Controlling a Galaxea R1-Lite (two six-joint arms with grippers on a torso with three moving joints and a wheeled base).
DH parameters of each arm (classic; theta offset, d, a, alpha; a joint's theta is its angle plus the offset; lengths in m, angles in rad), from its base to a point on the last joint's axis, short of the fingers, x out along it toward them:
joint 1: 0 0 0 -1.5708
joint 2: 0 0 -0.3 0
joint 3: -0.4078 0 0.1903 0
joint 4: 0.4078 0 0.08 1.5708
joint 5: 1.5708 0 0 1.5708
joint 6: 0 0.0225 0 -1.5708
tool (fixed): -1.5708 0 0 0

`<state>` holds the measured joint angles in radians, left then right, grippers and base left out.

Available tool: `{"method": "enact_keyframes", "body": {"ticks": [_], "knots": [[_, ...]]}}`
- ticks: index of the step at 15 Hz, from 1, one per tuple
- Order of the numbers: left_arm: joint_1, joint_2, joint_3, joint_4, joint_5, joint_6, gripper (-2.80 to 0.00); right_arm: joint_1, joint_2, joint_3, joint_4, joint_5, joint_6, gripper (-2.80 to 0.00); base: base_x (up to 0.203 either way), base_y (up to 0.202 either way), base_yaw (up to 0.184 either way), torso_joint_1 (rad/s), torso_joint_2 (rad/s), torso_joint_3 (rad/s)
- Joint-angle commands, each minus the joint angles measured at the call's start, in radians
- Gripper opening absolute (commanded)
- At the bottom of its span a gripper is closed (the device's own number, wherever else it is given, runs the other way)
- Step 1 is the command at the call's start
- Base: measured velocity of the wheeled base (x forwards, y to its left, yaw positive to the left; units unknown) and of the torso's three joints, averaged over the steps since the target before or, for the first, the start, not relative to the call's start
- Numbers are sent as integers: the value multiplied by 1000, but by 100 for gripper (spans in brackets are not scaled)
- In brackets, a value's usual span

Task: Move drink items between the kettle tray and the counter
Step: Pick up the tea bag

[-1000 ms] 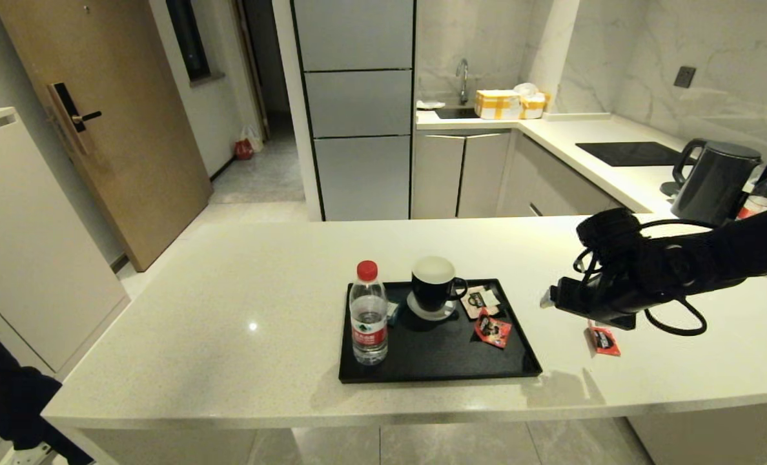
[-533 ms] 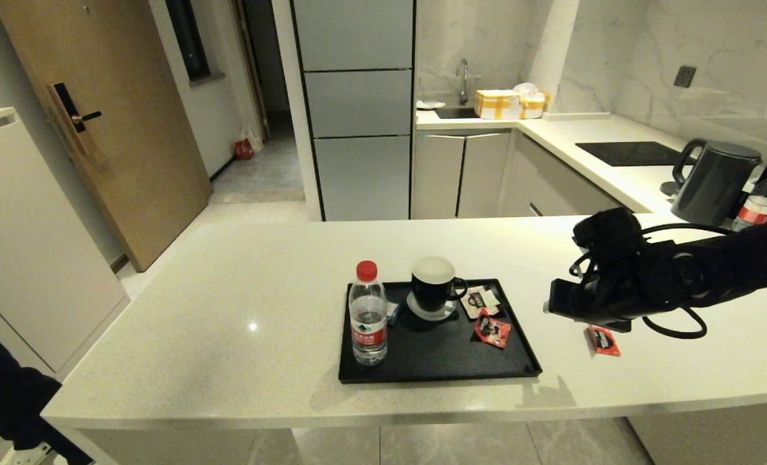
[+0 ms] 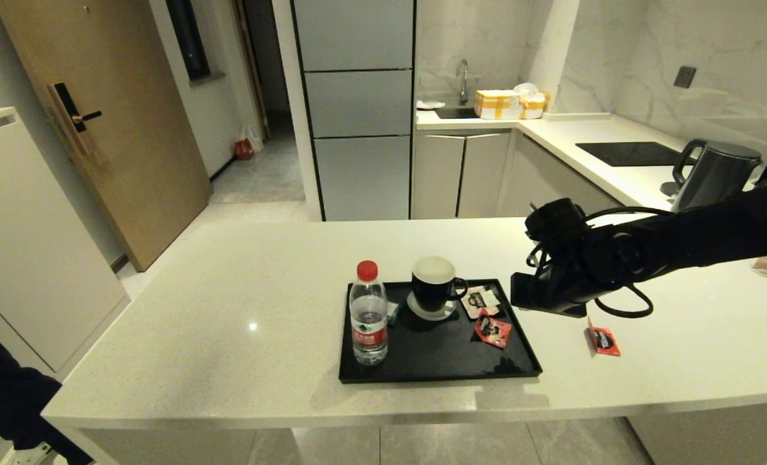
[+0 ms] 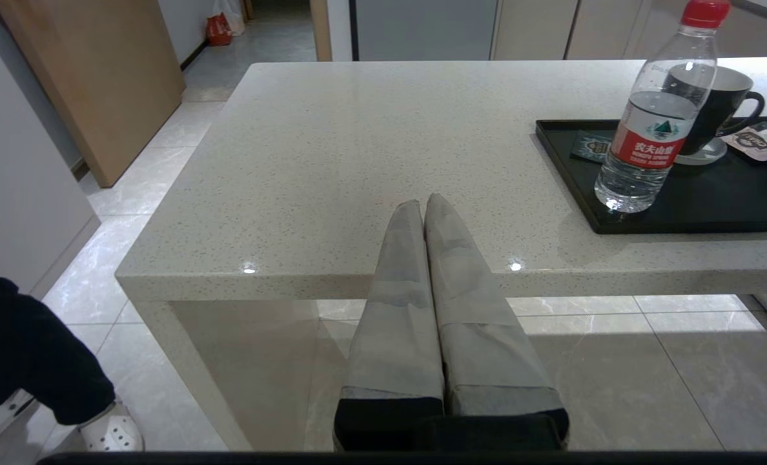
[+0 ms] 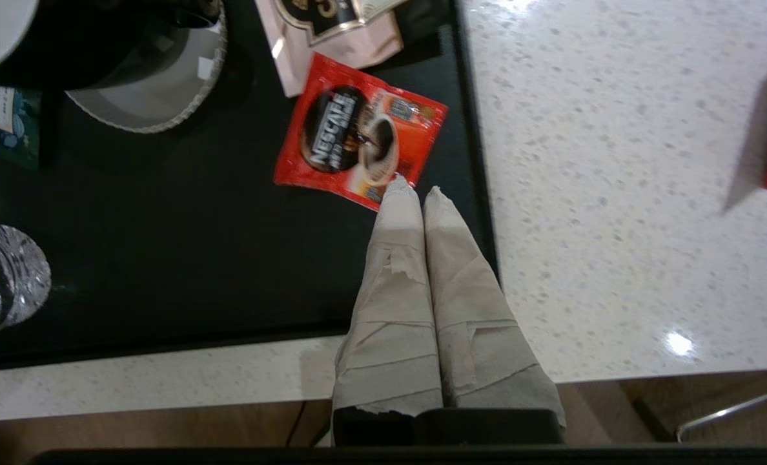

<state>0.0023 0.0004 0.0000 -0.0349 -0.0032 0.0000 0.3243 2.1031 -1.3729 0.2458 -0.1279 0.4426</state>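
Right wrist view alone showed the right gripper clenched and empty, its tips over the tray sachet near the kettle tray rim. Head view showed the counter sachet lying apart, to the right of the gripper. The water bottle stood in the tray. The left gripper, clenched, hung off the counter.

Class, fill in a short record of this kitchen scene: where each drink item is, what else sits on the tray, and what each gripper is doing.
water bottle: upright on kettle tray, left end
sachet one: flat on tray, right side
sachet two: on counter, right of tray
also on tray: black mug
right gripper: shut, empty, above tray's right edge
left gripper: shut, parked off the counter's front-left edge
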Motion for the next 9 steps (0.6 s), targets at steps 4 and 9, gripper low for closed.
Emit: {"method": "enact_keyframes", "body": {"ticks": [4, 9], "knots": [[1, -2, 12, 0, 0, 0, -280, 21, 136, -255, 276, 1, 95, -280, 0, 0, 0, 0, 0, 0], [1, -2, 12, 0, 0, 0, -280, 134, 172, -337, 405, 7, 183, -280, 0, 0, 0, 0, 0, 0]]}}
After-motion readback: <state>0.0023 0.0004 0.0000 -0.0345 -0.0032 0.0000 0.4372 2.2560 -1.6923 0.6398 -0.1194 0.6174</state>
